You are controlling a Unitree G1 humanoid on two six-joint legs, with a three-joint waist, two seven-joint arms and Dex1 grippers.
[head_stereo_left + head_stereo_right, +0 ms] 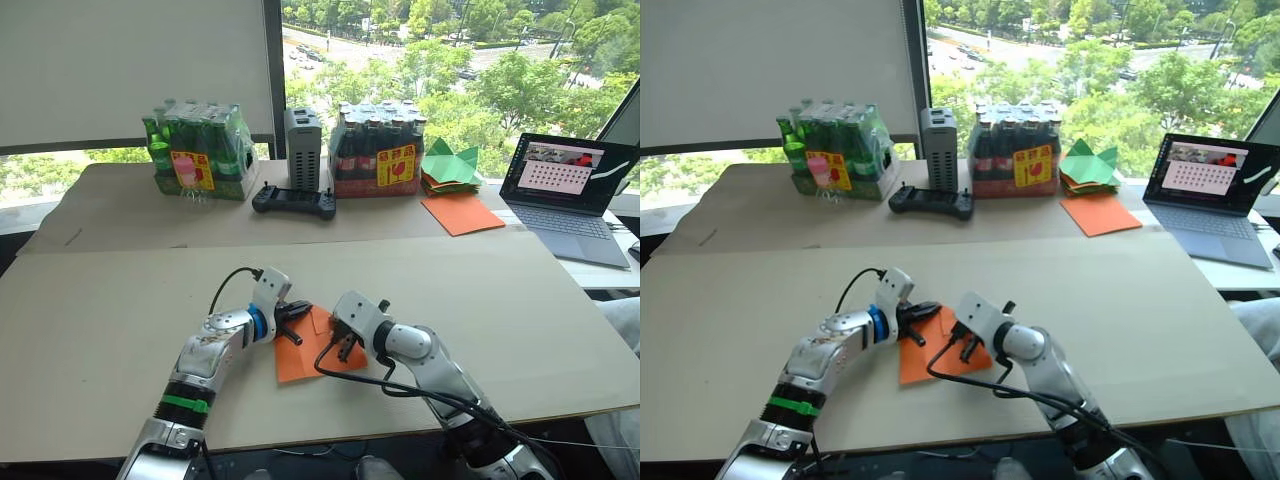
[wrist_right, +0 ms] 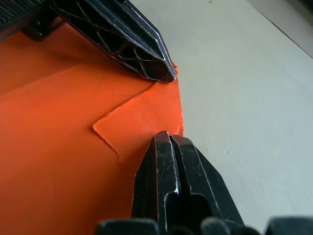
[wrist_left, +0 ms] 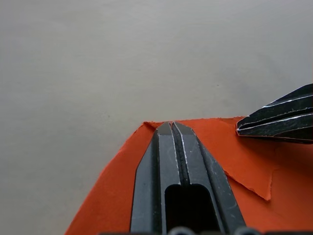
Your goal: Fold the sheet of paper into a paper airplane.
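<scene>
The sheet of paper (image 1: pixel 298 365) is bright orange and lies flat on the beige table (image 1: pixel 120 300) near its front edge. One far corner is folded over into a small triangular flap (image 2: pixel 144 115). My left gripper (image 1: pixel 304 312) is shut, its tips (image 3: pixel 171 127) resting on the sheet's far edge. My right gripper (image 1: pixel 344 348) is shut too, its tips (image 2: pixel 168 139) pressing on the flap close to the sheet's edge. The two grippers nearly meet at that corner. The sheet is not pinched between either pair of fingers. A paper airplane is out of view.
Along the back stand a pack of green bottles (image 1: pixel 198 150), a grey box (image 1: pixel 303 135), a black controller (image 1: pixel 293 202) and a pack of dark bottles (image 1: pixel 378 150). Green paper shapes (image 1: pixel 450 165), a smooth orange sheet (image 1: pixel 462 212) and an open laptop (image 1: pixel 565 190) sit at the back right.
</scene>
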